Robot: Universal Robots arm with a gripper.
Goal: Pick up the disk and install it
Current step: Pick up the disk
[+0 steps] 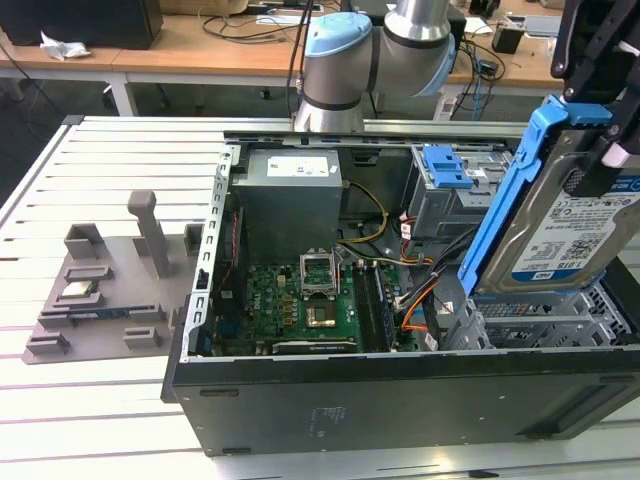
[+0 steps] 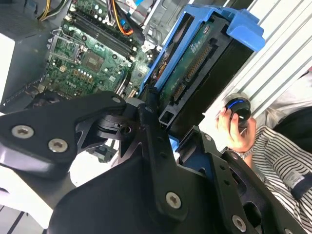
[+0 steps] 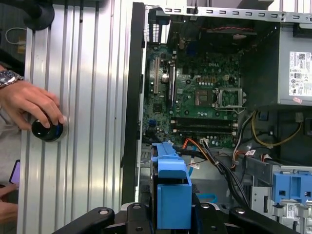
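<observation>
The end effector (image 2: 170,118) is clamped on the disk (image 1: 570,220), its black fingers pressing the blue bracket's sides. The disk hangs tilted, label facing sideways, above the open computer case (image 1: 400,400) at the exterior view's right, over the grey drive cage (image 1: 452,195) and beside the motherboard (image 1: 300,295). On the ribbed desk (image 3: 92,122), a person's hand (image 3: 30,103) touches a round black knob (image 3: 46,130).
</observation>
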